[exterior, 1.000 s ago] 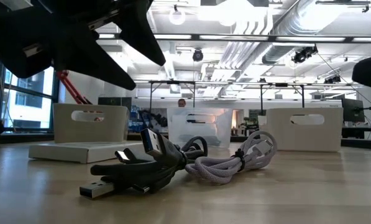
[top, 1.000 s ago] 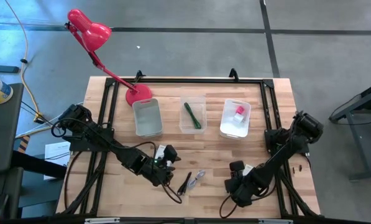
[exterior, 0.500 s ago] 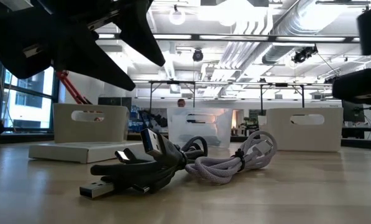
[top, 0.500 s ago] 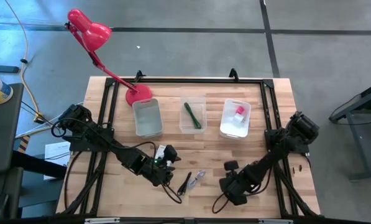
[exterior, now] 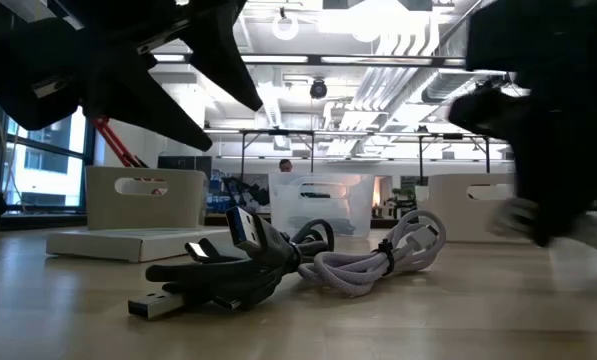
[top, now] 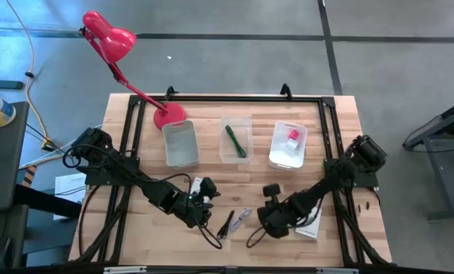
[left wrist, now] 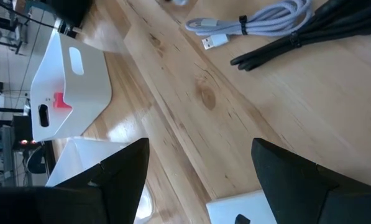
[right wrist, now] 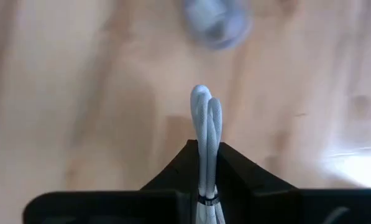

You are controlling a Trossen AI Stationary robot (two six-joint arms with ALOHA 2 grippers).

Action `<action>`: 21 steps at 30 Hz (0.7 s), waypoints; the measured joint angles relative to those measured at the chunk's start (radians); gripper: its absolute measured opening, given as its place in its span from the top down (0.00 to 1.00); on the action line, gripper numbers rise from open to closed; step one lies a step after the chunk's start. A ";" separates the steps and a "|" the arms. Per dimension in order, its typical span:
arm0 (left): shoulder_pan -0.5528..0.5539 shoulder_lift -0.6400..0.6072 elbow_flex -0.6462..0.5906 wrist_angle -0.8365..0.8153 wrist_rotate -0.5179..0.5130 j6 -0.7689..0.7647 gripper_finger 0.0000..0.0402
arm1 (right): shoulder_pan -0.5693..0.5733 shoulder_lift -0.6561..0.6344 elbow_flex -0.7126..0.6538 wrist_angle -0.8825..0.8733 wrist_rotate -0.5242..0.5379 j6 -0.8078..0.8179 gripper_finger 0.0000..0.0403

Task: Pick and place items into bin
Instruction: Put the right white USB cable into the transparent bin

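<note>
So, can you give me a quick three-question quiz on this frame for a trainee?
1. True or false: the green stick lies inside the middle bin.
2. Seen from above, which bin holds the pink cube? A: the one nearest the lamp. B: the middle one. C: the one farthest from the lamp.
3. What do the right gripper fingers clamp in its wrist view?

Key: 1 true; 2 C; 3 a white cable.

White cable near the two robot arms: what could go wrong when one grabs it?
The white braided cable lies against the black USB cable, so lifting one might drag the other along. The right tool and the open left tool both sit close to that pile, so the arms could bump.
</note>
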State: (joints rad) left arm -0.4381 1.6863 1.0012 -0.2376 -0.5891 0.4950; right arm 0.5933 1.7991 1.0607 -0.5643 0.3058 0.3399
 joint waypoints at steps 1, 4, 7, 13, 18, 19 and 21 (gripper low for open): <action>0.000 0.000 0.000 -0.006 0.000 -0.002 0.33 | -0.013 0.000 0.008 -0.013 0.018 -0.018 0.92; 0.000 0.000 0.000 -0.011 0.000 -0.005 0.33 | -0.057 0.000 0.039 -0.065 0.085 -0.066 0.96; 0.000 0.000 0.000 -0.014 -0.005 -0.005 0.33 | -0.103 0.000 0.079 -0.115 0.156 -0.109 0.97; 0.000 0.000 0.000 -0.029 -0.007 -0.003 0.32 | -0.183 0.000 0.197 -0.232 0.261 -0.185 0.93; 0.000 -0.001 0.000 -0.053 -0.007 -0.003 0.32 | -0.255 0.000 0.323 -0.270 0.291 -0.210 0.97; 0.000 -0.001 0.000 -0.061 -0.007 -0.005 0.33 | -0.271 0.000 0.349 -0.270 0.291 -0.210 0.97; -0.001 -0.001 0.000 -0.071 -0.007 -0.010 0.33 | -0.303 0.000 0.394 -0.270 0.291 -0.192 0.97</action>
State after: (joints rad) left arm -0.4392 1.6855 1.0012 -0.3086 -0.5962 0.4851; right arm 0.2905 1.7988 1.4550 -0.8347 0.5964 0.1483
